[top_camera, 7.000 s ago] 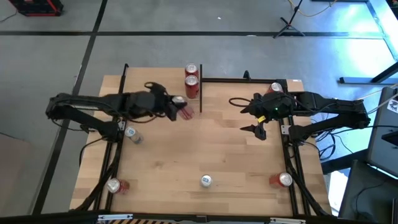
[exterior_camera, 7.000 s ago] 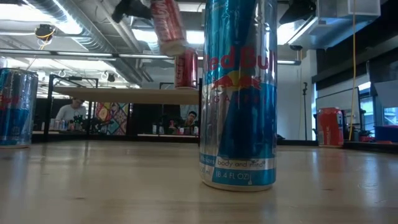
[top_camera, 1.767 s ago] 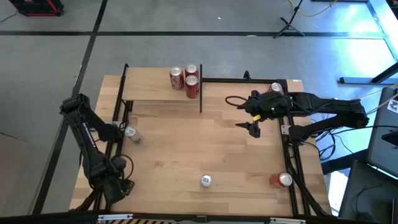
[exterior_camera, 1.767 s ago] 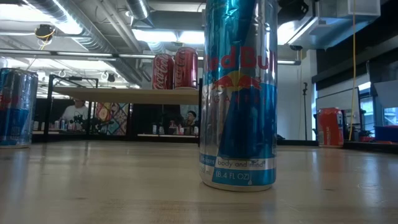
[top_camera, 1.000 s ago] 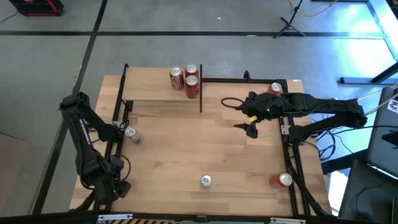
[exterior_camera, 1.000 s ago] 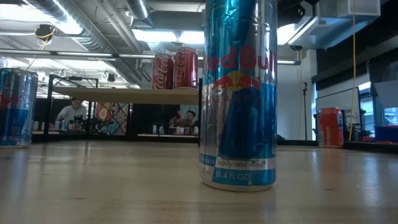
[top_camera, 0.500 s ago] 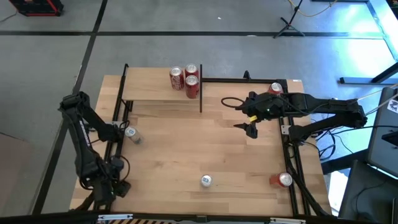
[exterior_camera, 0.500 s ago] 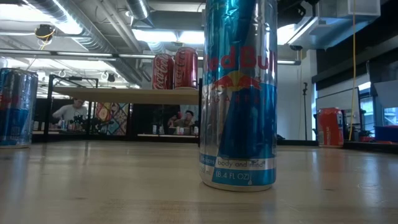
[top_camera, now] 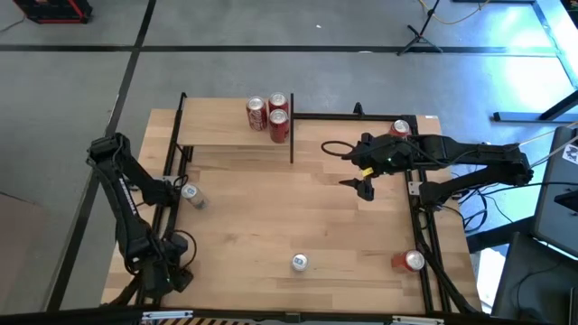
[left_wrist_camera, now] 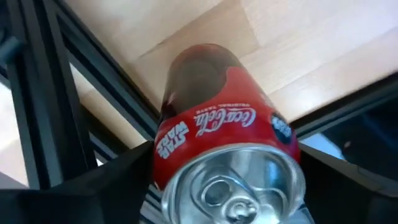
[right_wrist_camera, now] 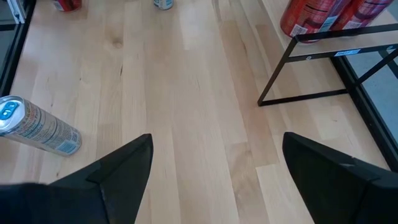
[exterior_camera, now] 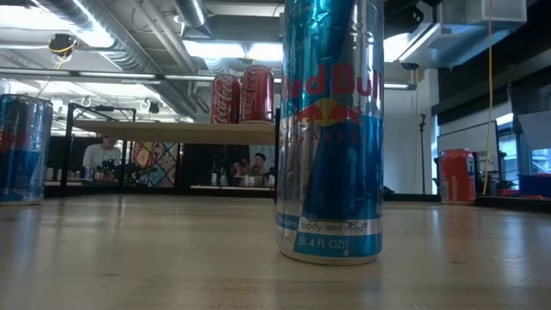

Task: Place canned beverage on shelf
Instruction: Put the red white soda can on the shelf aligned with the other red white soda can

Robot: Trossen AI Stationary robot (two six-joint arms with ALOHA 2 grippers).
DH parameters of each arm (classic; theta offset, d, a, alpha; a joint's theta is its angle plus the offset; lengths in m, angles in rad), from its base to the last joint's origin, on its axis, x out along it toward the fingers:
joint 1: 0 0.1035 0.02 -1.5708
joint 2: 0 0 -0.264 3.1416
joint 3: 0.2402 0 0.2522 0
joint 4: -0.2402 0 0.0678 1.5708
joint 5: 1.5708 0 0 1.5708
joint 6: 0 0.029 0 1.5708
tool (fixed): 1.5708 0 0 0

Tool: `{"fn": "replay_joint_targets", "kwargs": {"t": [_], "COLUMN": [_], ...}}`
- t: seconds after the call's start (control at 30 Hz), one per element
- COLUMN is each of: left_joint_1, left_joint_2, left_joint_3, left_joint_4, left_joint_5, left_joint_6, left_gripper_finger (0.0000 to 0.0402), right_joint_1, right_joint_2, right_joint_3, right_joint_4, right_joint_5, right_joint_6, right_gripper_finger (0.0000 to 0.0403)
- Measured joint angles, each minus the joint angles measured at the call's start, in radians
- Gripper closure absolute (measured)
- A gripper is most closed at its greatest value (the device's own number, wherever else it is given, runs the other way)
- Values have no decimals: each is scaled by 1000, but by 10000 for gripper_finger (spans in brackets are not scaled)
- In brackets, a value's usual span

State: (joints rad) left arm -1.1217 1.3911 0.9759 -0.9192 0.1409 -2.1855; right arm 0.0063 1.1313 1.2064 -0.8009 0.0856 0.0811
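A red Coca-Cola can stands on the tabletop at the near left corner. My left gripper is down over it. In the left wrist view the can's top is close to the camera and a finger stands on each side of it. The gripper hides the can in the high view. The shelf stands at the far left with three red cans upright on its right end. It also shows in the low view. My right gripper is open and empty over the table's right half. My left gripper comes at the red can from above, its fingers beside the can's upper side wall. I cannot tell whether they touch it. The can stands with its bottom on the table.
A blue-silver can stands near the front middle and fills the low view. Another blue-silver can stands at the left. A red can stands at the near right, another at the far right. Black frame rails run along both table sides.
My left arm has moved from the shelf down over the red can at the near left corner.
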Motion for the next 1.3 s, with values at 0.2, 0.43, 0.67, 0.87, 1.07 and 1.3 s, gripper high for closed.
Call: {"fn": "replay_joint_targets", "kwargs": {"t": [0.2, 0.43, 0.67, 0.87, 1.07, 1.3], "left_joint_1": [25, 196, 463, 657, 781, 822], "left_joint_2": [1, 2, 1, 26, 102, 202], "left_joint_3": [7, 84, 139, 141, 141, 220], "left_joint_4": [-12, -66, -148, -146, -176, -335], "left_joint_5": [11, -12, -30, -17, -20, -49], "left_joint_6": [175, 550, 1082, 1526, 1864, 2063], "left_gripper_finger": [129, 129, 126, 126, 126, 126], "right_joint_1": [0, 0, 0, 0, 0, 0], "right_joint_2": [0, 0, 0, 0, 0, 0], "right_joint_3": [0, 0, 0, 0, 0, 0], "right_joint_4": [0, 0, 42, 51, 51, 52], "right_joint_5": [0, 0, 0, 0, 0, 0], "right_joint_6": [0, 0, 0, 40, 99, 151], "right_gripper_finger": [56, 56, 56, 56, 56, 56]}}
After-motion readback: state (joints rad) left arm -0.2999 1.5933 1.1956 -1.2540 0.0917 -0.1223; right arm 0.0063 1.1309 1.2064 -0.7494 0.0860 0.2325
